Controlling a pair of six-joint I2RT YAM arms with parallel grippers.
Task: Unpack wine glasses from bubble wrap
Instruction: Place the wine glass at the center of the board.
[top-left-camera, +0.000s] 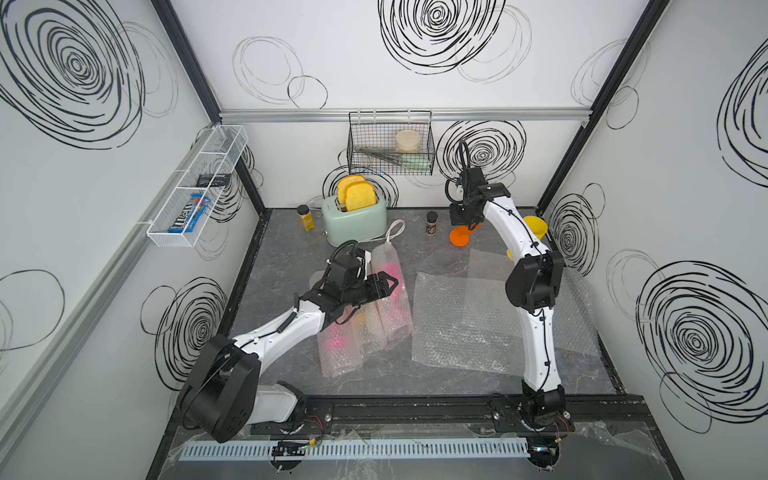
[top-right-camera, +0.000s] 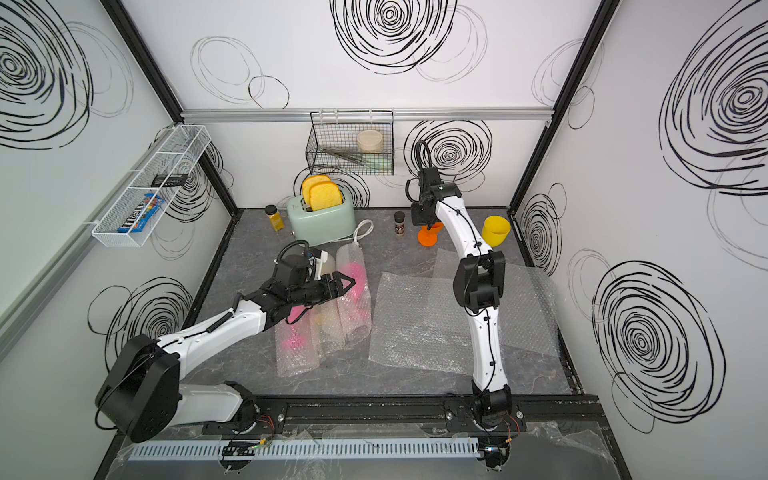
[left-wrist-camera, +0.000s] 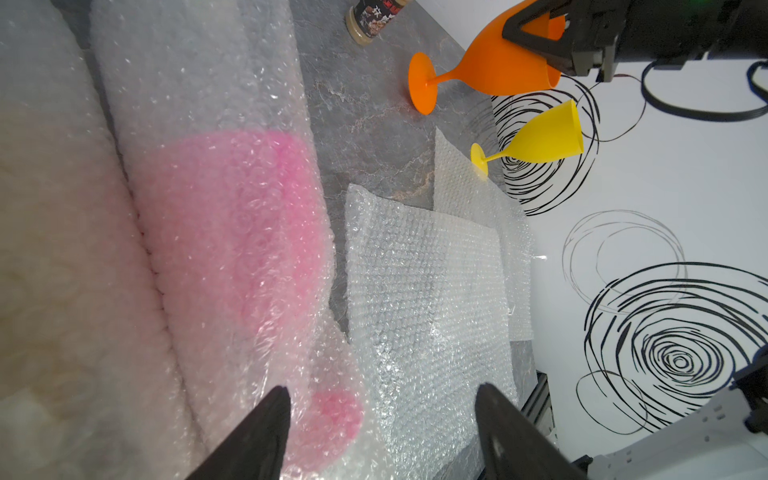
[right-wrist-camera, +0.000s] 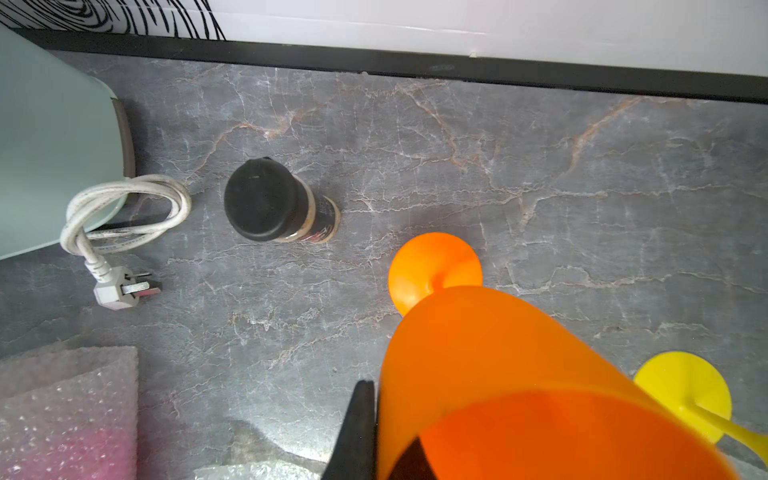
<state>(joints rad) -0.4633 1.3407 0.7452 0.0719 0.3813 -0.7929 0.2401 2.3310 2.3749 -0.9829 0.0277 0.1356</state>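
My right tool (right-wrist-camera: 382, 444) grips the orange goblet (right-wrist-camera: 519, 365) by its rim; my left tool (left-wrist-camera: 382, 392), open and empty, overhangs the wrapped pink goblet (left-wrist-camera: 232, 232), which lies far edge to near edge.

White walls (top-left-camera: 353, 54) scrawled with black spiral doodles enclose a grey marble-patterned counter (top-left-camera: 291, 257) — black frame posts (top-left-camera: 187, 58) stand in the corners. A white wire shelf (top-left-camera: 170, 237) hangs on a side wall, a black wire basket (top-left-camera: 365, 137) on the back wall; the light is even and soft.
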